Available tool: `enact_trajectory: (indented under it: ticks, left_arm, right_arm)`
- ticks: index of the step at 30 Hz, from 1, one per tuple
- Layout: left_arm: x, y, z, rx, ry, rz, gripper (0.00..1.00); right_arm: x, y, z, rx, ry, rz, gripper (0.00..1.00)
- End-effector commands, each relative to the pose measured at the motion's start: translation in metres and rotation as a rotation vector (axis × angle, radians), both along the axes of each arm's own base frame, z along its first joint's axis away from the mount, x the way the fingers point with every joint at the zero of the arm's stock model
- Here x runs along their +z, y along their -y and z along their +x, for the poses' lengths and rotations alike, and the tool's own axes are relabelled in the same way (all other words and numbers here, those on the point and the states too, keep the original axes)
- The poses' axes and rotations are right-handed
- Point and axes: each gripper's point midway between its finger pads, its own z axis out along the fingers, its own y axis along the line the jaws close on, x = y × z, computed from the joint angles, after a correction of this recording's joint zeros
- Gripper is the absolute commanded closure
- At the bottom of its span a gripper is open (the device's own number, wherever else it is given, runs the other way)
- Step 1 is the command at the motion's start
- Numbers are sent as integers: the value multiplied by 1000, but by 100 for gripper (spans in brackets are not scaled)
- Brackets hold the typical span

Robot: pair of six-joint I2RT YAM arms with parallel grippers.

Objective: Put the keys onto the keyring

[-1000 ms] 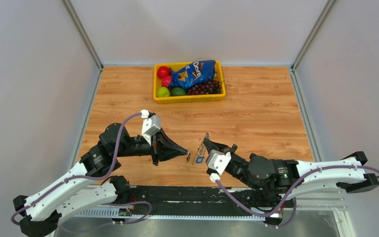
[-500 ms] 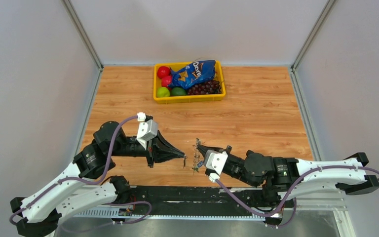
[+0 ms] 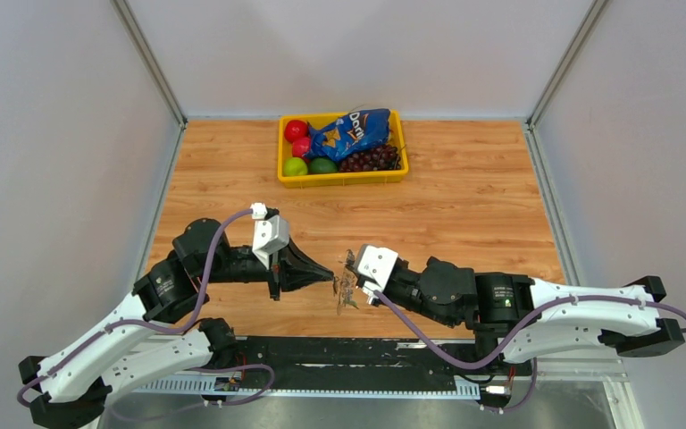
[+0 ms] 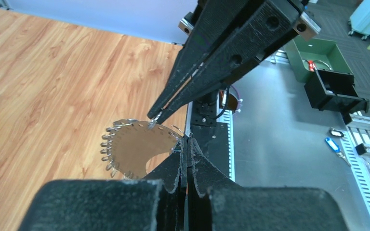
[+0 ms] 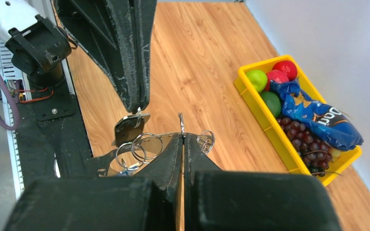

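My left gripper [image 3: 333, 283] and right gripper [image 3: 349, 260] meet tip to tip above the table's front middle. The right gripper [image 5: 182, 135] is shut on the upper edge of the keyring [image 5: 147, 139], a silvery band carrying small wire rings, with a blue piece [image 5: 121, 168] low on it. In the left wrist view the keyring [image 4: 135, 149] hangs flat-on under the right gripper's fingertips [image 4: 155, 119]. The left gripper [image 4: 188, 142] is shut on a small silvery key [image 5: 131, 126], which hangs from its fingertips [image 5: 137, 108] against the keyring's near side. Another key, with a blue tag, lies on the grey floor off the table.
A yellow tray [image 3: 344, 179] with fruit, grapes and a blue snack bag stands at the back middle of the wooden table [image 3: 482, 214]. The black base rail [image 3: 339, 353] runs along the near edge. Grey walls close in both sides.
The right arm has moved slightly left, carrying the keyring closer to the left gripper's tip. The left gripper drew back slightly and has since held still. Both stay shut.
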Motion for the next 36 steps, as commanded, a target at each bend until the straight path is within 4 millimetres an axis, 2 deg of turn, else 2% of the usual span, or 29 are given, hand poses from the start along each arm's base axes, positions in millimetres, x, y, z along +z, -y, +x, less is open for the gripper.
enact_trajectory:
  ticks: [1, 10, 25, 36]
  left_arm:
    - [19, -3, 10, 70, 29, -30, 100]
    - [19, -6, 20, 135, 22, -24, 100]
    - [17, -3, 22, 135, 22, -19, 100]
    - [18, -3, 22, 138, 19, -28, 100]
  right_arm:
    - [21, 1, -1, -20, -62, 78, 100]
    - [21, 0, 2, -40, -69, 79, 100]
    - [33, -7, 0, -24, -72, 106, 100]
    - [29, -11, -1, -19, -70, 94, 100]
